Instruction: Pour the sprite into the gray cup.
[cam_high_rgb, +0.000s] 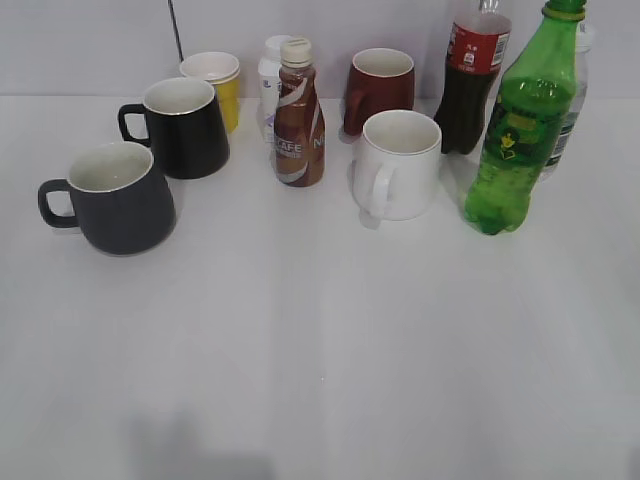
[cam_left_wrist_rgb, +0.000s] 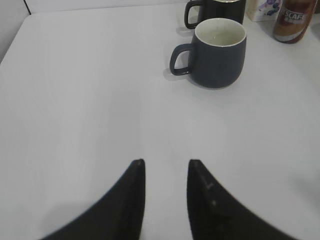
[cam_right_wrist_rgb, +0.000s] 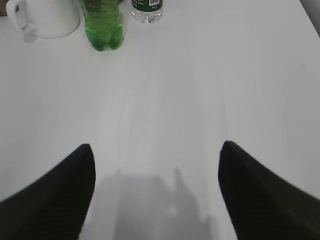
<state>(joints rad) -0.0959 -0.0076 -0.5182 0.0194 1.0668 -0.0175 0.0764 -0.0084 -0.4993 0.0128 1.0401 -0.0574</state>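
Standing upright at the right of the table, the sprite is seen just in front of a cola bottle and a clear water bottle, beside a white mug. The gray cup is set at the left, handle outward, with a black mug behind it. The left gripper is held with a narrow gap between its fingers, empty. The right gripper is spread wide above bare tabletop, well short of the sprite.
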